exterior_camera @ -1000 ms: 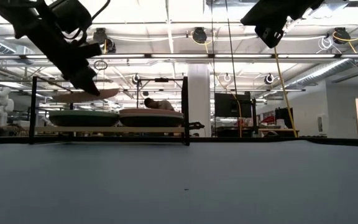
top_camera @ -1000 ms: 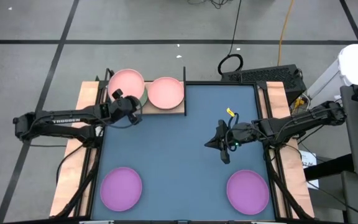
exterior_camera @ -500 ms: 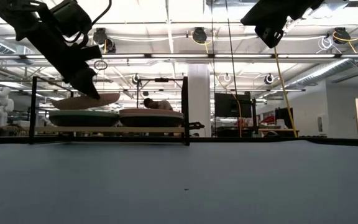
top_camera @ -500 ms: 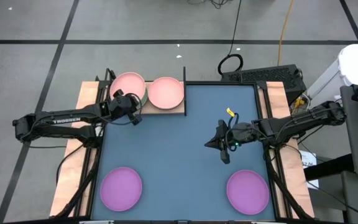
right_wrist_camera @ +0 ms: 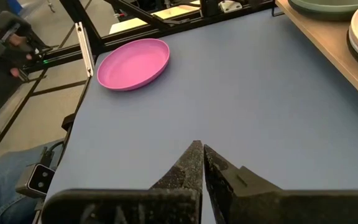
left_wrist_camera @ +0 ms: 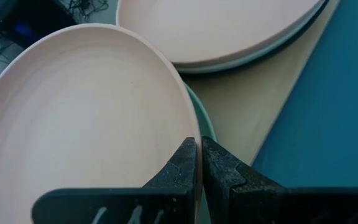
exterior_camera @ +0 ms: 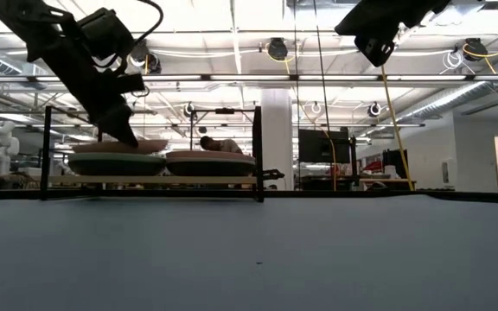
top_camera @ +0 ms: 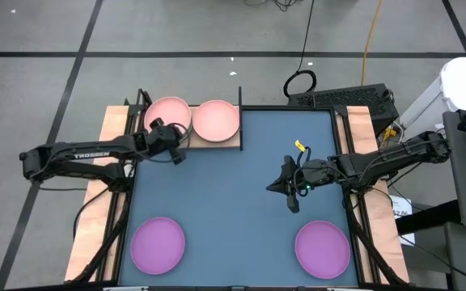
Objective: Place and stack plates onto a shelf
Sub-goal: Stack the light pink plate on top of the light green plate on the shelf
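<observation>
A pink plate (top_camera: 167, 112) sits over the left stack on the wooden shelf (top_camera: 229, 144), above a pale green plate (left_wrist_camera: 207, 126). My left gripper (top_camera: 171, 139) is shut on its near rim. A second pink plate (top_camera: 216, 120) tops the right stack (exterior_camera: 210, 161). Two purple plates (top_camera: 158, 244) (top_camera: 323, 246) lie flat on the blue mat near the front edge. My right gripper (top_camera: 286, 188) hovers shut and empty above the mat's right half. My left gripper pinches the pink plate's rim (left_wrist_camera: 190, 134) between its two fingers, at the edge nearest the mat. The fingers come slanting down from the table's near left. The plate lies almost level on or just above the green plate (exterior_camera: 115, 162); I cannot tell if they touch.
Black shelf posts (exterior_camera: 258, 151) stand at the board's corners. The blue mat (top_camera: 233, 202) is bare between the shelf and the purple plates. A person's leg (right_wrist_camera: 5, 174) shows beside the table in the right wrist view.
My left gripper has gone down with the pink plate. The plate, tilted and clear above the left stack before, has levelled out and come down onto or just over the green plate.
</observation>
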Tool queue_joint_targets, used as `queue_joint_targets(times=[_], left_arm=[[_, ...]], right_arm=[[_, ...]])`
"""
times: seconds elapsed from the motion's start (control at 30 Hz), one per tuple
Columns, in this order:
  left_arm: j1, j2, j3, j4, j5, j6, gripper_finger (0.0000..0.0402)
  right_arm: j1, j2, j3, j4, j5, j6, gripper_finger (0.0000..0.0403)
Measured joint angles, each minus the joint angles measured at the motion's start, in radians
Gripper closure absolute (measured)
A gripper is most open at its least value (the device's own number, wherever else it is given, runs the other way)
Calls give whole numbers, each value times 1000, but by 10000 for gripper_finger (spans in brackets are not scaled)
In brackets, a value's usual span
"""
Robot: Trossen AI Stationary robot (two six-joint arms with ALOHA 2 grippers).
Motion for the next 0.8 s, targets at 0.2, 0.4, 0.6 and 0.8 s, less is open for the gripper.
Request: queue_joint_targets(times=[0.2,0.4,0.6,0.8], left_arm=[[12,35,0,4,-2,4,389],[31,42,0,6,-9,-15,377],[36,42,0,6,-10,-24,340],[37,42,0,10,-10,-30,325]], right_arm=[[0,0,0,-3,0,-3,403],[0,0,0,-3,0,-3,403],[0,0,0,-3,0,-4,403],[0,0,0,-3,0,-4,403]])
